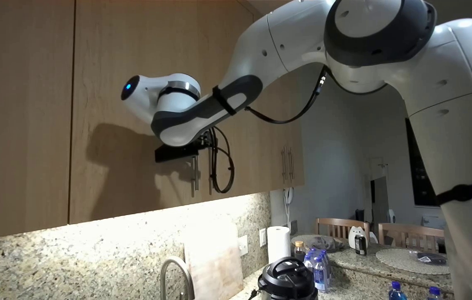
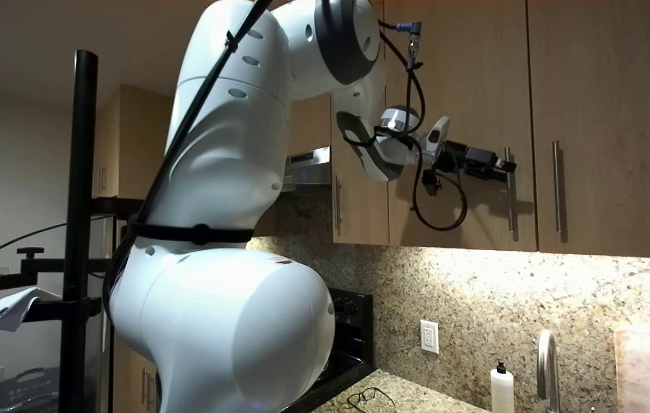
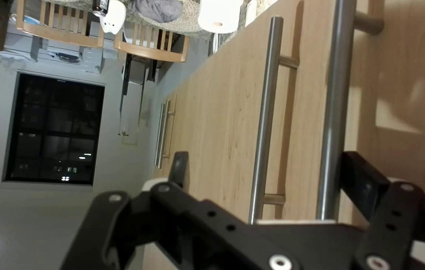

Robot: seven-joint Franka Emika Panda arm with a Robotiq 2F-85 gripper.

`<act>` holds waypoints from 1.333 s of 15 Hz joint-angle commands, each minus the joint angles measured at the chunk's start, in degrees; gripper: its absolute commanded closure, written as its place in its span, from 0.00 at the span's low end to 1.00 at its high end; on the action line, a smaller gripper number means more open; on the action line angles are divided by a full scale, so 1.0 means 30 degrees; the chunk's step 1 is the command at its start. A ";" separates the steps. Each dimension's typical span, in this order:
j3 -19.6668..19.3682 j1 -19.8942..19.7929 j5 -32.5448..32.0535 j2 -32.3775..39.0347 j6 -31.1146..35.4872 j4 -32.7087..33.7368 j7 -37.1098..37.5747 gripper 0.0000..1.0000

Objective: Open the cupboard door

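Note:
The cupboard door (image 1: 111,79) is tall, flat and light brown, and lies flush with its neighbours in both exterior views (image 2: 462,86). Its slim silver bar handle (image 2: 510,201) is near its right edge; it also shows in an exterior view (image 1: 196,175) and in the wrist view (image 3: 336,93). My gripper (image 3: 268,168) is open at the handle, with the fingers spread wide. In the wrist view the right finger is just beside the door's handle, seemingly touching it. The matching door's handle (image 3: 266,112) also lies between the fingers. In an exterior view the gripper (image 2: 505,166) overlaps the handle's upper part.
The matching door (image 2: 617,115) with its handle near its left edge adjoins on the right. A faucet (image 2: 545,367), soap bottle (image 2: 502,387), black-lidded cooker (image 1: 289,277), paper towel roll (image 1: 278,243) and water bottles (image 1: 319,271) stand below. A loose cable (image 2: 445,228) hangs by the wrist.

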 commanded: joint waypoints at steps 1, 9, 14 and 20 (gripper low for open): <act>-0.0266 -0.0662 0.0824 -0.1373 -0.1659 -0.1741 0.0972 0.00; -0.0357 -0.0985 0.1830 -0.3613 -0.1288 -0.4196 0.3055 0.00; -0.0139 -0.0991 0.1793 -0.5075 -0.1452 -0.6026 0.3797 0.00; 0.0243 -0.0924 0.2395 -0.6830 -0.1611 -0.7977 0.3720 0.00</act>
